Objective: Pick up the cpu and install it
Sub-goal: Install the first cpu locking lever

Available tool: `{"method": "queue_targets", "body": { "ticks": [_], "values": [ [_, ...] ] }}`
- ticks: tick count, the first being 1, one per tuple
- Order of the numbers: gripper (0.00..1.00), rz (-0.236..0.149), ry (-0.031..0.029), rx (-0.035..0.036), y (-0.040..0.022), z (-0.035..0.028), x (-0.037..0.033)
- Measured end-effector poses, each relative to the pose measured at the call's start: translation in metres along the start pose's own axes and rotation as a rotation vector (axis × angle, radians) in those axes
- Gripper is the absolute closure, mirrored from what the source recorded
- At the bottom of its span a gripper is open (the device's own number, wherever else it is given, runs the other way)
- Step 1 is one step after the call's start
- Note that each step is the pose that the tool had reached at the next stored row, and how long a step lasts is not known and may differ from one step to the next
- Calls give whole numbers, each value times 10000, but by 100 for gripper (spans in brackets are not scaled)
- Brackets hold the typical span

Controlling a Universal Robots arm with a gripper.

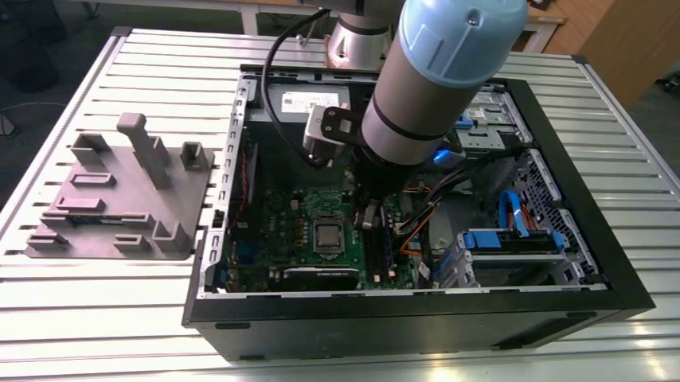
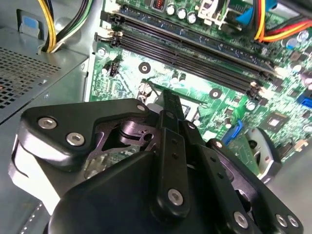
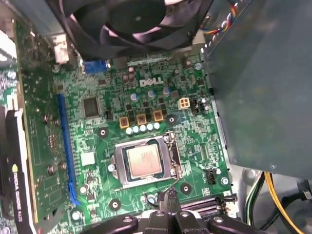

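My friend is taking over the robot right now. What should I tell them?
Gripper: down inside the computer case, hanging over the motherboard just beside the socket. Its fingers are shut; nothing shows in them.
Cpu: lying flat in the socket, silver top up; in the exterior view it sits mid-board.
Done: the cpu appears placed in the socket.
Left: whether it is fully seated or latched can't be judged from here.
Grey tray: on the table, at the exterior view's left of the case.
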State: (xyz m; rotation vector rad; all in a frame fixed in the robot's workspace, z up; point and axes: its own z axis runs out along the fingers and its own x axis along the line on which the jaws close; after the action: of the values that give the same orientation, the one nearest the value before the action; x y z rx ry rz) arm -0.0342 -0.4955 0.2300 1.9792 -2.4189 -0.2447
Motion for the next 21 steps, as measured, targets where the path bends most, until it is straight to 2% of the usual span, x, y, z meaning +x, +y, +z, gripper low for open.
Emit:
{"method": "queue_targets", "body": {
  "ticks": [3,5,9,14,21],
  "values": [
    [90,-117,-39,155,6,4,2],
    [90,-144,-47,174,14,5,6],
    [90,-260,-55,266,36,7,14],
    [90,-645,-44,284,39,8,17],
    [90,-864,-31,273,76,20,34]
  ]
}}
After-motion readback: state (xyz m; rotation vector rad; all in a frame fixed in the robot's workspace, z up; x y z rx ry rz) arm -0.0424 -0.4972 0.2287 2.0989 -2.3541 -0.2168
